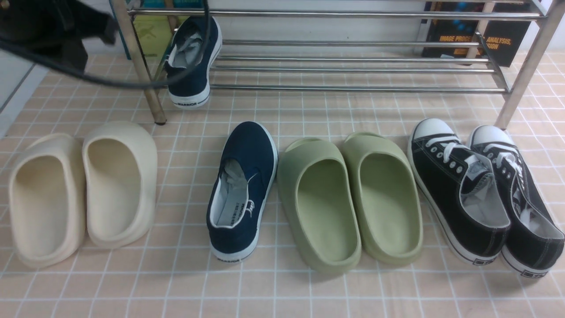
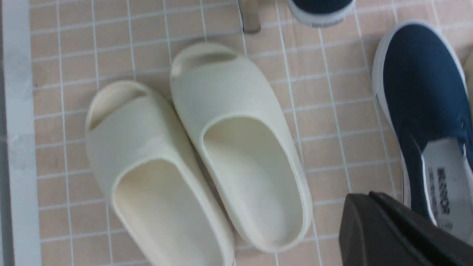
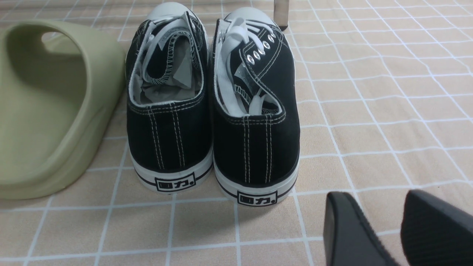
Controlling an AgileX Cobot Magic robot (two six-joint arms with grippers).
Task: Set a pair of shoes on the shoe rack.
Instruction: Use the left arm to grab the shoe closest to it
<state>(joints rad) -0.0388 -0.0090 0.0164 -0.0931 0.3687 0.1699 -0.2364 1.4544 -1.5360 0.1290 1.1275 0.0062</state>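
navy shoe [image 1: 192, 57] tilted on left end of rack [image 1: 353, 43], heel over front bar, other navy shoe [image 1: 242, 194] on floor between cream slides [image 1: 84, 190] and green slides [image 1: 348, 198], left gripper [image 2: 364, 201] closed, empty, right gripper [image 3: 377, 201] parted, empty, near black sneakers [image 3: 210, 103]

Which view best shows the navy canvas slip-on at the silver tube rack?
Front view: the navy canvas slip-on sneaker shows nearly whole, tilted at the silver metal tube rack. Left wrist view catches only its white-soled heel. Right wrist view misses it.
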